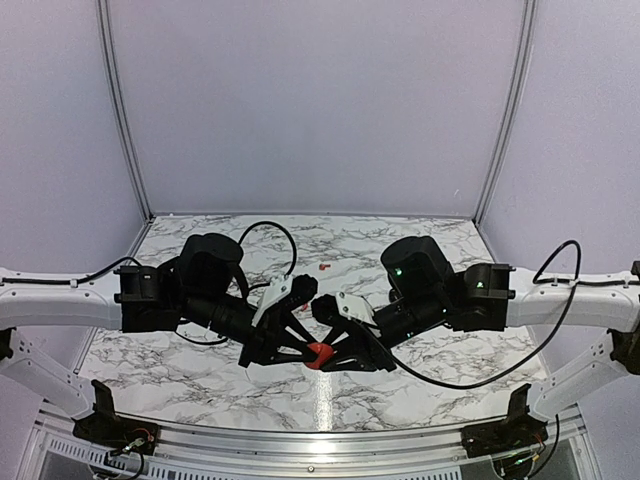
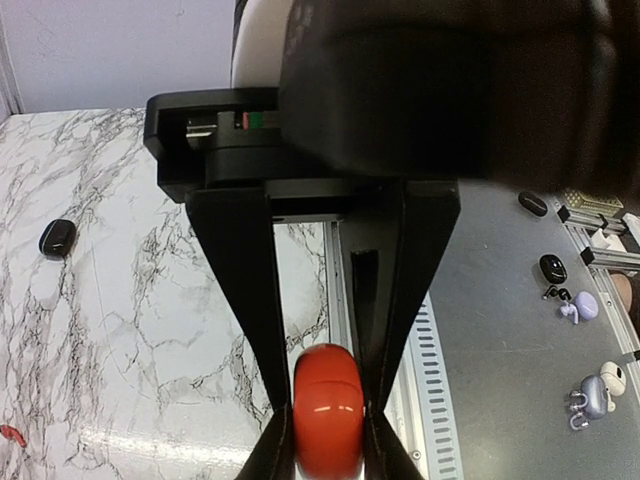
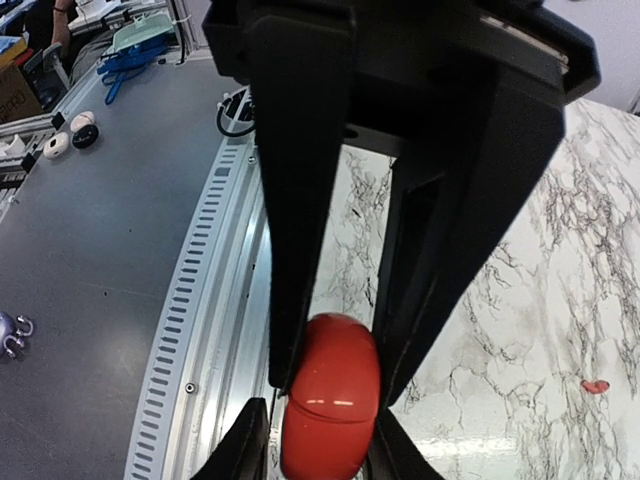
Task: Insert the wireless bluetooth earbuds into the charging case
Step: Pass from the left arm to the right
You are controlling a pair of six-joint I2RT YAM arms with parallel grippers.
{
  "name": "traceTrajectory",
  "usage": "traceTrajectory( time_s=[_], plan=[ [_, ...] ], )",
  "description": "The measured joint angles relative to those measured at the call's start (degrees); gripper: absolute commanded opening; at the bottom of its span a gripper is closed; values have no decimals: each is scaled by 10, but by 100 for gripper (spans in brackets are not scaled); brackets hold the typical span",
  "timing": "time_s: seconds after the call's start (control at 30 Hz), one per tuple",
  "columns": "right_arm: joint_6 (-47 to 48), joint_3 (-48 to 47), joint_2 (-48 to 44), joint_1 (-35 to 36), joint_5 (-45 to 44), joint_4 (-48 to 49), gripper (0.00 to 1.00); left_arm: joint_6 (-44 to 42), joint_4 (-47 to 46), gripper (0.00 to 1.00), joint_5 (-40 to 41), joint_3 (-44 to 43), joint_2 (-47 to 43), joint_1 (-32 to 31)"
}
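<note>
Item 1, left gripper (image 1: 300,348): it is positioned over the near edge of the counter (image 1: 420,250), about mid-width. Its jaws are drawn in to a narrow gap and press on both sides of the red charging case (image 1: 319,353). The case is clear of the counter surface.

Item 2, right gripper (image 1: 338,355): it meets the left gripper tip to tip at the same spot. In the right wrist view its jaws bear on opposite sides of the same red charging case, nearly closed. The case is therefore clamped by both tools at once, one from each side. A seam runs across the shell, and the lid appears closed.

Item 3, red earbud (image 1: 325,267): one lies loose on the counter in its far half, about mid-width. It is beyond both grippers and well apart from them and from the held case. Neither tool touches it. The right wrist view shows it to the right of the jaws, and the left wrist view shows it to their left.

Item 4, black oval case (image 2: 57,238): it lies on the counter and shows only in the left wrist view, well apart from the left gripper. Its position relative to the counter edges cannot be determined.
</note>
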State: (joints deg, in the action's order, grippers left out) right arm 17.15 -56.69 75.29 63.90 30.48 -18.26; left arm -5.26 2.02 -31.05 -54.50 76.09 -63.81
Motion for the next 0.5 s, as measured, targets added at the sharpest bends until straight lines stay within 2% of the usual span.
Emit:
traceTrajectory(
  time_s=[0.3,0.33,0.37,0.4,0.5],
  plan=[
    [0,-4,2,2,-1,-5,23,-3,0,0,-3,-1,0,-1],
    [0,-4,2,2,-1,-6,28,-3,0,0,-3,-1,0,-1],
    [0,-4,2,2,0,-6,38,-4,0,0,-3,-1,0,-1],
    [-2,-5,2,2,0,-6,42,-4,0,0,-3,-1,0,-1],
    [-3,-5,2,2,0,-7,42,-3,0,0,-2,-1,0,-1]
  ],
)
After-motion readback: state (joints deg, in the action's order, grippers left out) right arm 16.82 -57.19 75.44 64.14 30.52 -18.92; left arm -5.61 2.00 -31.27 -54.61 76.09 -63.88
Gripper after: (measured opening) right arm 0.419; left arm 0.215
